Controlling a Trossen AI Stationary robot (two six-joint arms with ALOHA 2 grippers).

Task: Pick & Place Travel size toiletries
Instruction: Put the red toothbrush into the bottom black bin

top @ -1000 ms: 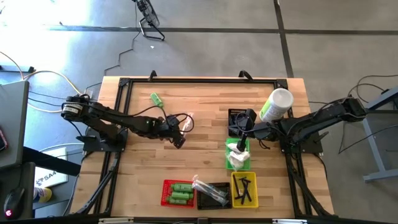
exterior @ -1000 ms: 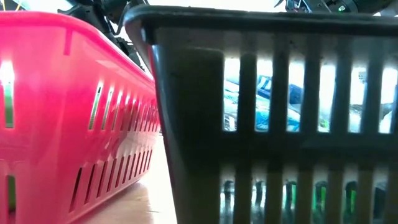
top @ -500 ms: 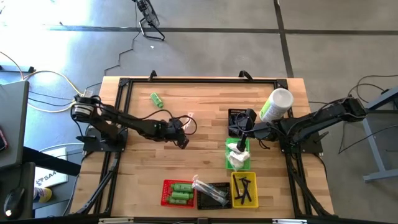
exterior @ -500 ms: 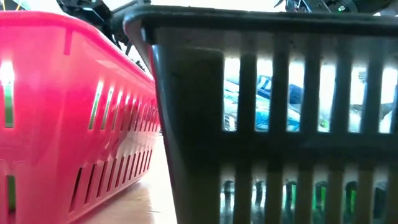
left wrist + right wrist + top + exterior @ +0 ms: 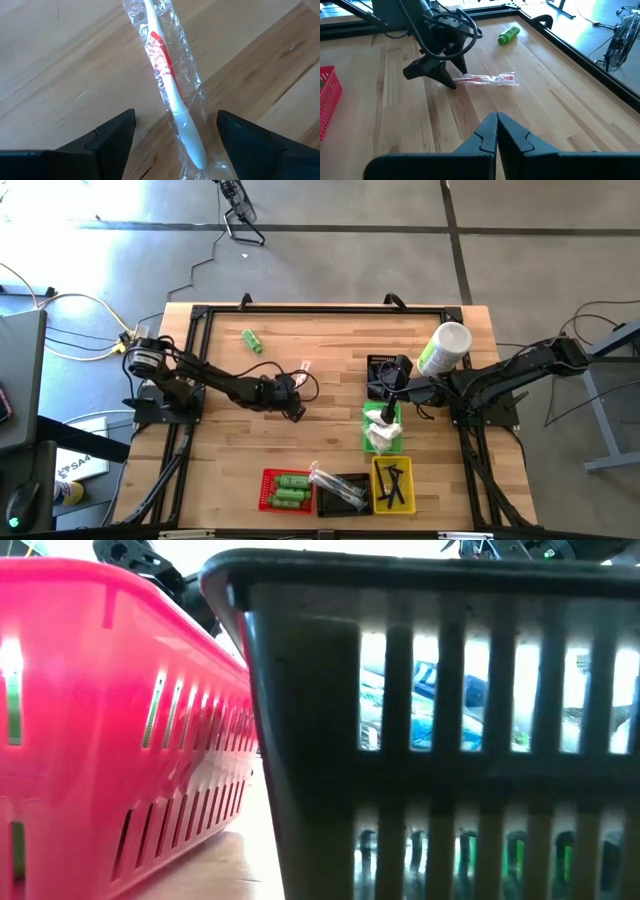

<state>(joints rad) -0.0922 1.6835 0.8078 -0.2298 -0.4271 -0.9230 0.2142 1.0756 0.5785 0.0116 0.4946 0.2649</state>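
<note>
The clear-wrapped toothbrush [image 5: 167, 85] lies flat on the worktop [image 5: 330, 340], well apart from the green basket [image 5: 383, 430], with the left gripper [image 5: 175, 135] straddling its handle end, jaws wide. It looks light and stiff, but the loose wrap is probably slippery, so pinching the handle itself seems safest. The right gripper [image 5: 496, 131] waits above the green basket, jaws closed and empty.

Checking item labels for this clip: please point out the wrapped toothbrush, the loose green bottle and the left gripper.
wrapped toothbrush [image 5: 167, 82]: left wrist view, on its red-marked handle.
loose green bottle [image 5: 251, 340]: high view, on its body.
left gripper [image 5: 442, 77]: right wrist view, between its open fingertips, over the toothbrush's end.
</note>
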